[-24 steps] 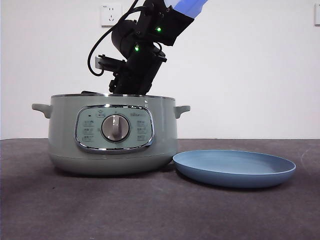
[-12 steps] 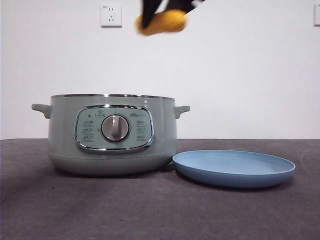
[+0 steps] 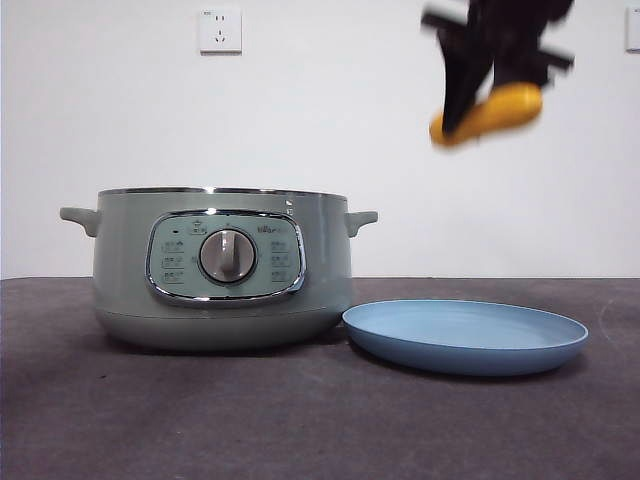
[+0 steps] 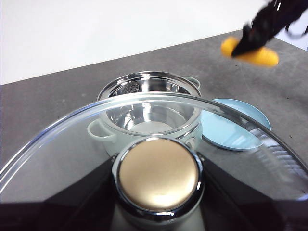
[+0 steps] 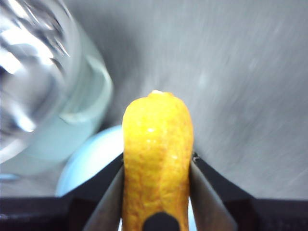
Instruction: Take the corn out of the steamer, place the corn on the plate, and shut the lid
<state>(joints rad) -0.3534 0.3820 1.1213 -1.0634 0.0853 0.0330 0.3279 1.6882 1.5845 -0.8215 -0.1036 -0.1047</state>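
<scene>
The right gripper (image 3: 487,108) hangs high in the air above the plate (image 3: 465,340), its jaws clamped on the corn (image 3: 490,113), which tilts with one end lower than the other. The front view blurs the arm, but the right wrist view shows the corn (image 5: 156,159) sharply, pinched between the two black jaws on either flank, with the steamer (image 5: 43,96) and a pale-blue sliver of the plate (image 5: 91,163) smeared below it.

The steamer (image 3: 222,268) stands on the dark worktop with the plate touching or just beside it, on its right as seen from the front. From the front the pot's inside is hidden; the left wrist view looks down into its bare steel bowl (image 4: 150,108).

Only the left wrist view shows the lid (image 4: 159,178), held up in the air by its knob (image 4: 159,174). The left gripper's jaws are visible at the bottom of that view, clamped on the knob. That view also catches the corn (image 4: 250,53) aloft beyond the plate (image 4: 233,127).
</scene>
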